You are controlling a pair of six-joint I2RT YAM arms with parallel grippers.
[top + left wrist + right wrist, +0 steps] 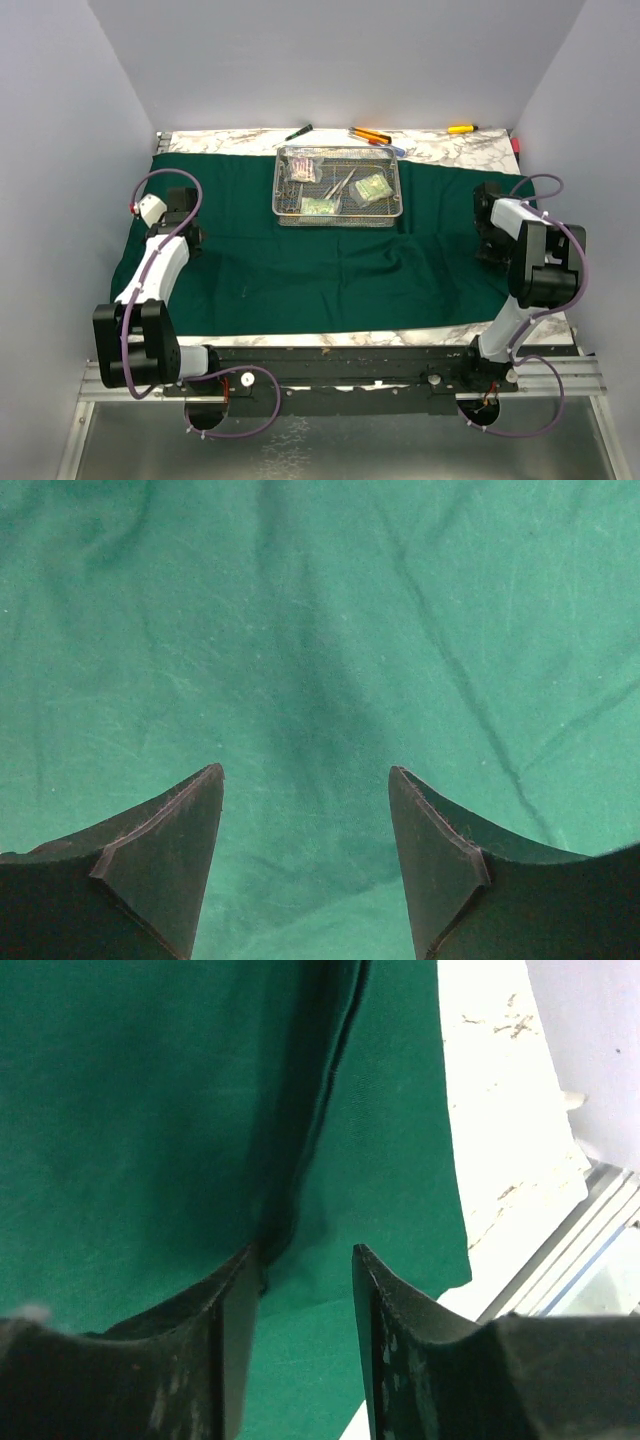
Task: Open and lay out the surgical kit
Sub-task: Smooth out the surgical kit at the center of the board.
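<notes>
The dark green cloth (330, 270) lies spread flat over the table. The silver wire-mesh tray (340, 216) stands on it at the back centre. Inside are three clear packets (302, 168) (372, 187) (320, 205) and steel instruments (342, 184). My left gripper (188, 232) hangs over the cloth's left part, open, with only bare cloth (320, 630) between its fingers (305, 770). My right gripper (489, 248) is low over the cloth's right edge, open with a narrower gap (305, 1248). A fold of the cloth (310, 1140) runs up from beside its left finger (240, 1300); nothing is pinched.
On the marble tabletop (440, 150) behind the cloth lie a green-handled screwdriver (299, 131), orange-handled tools (370, 134), a blue pen (392, 148) and a yellow-handled tool (462, 128). White walls close in the left, back and right. The cloth's right edge meets bare marble (490, 1110).
</notes>
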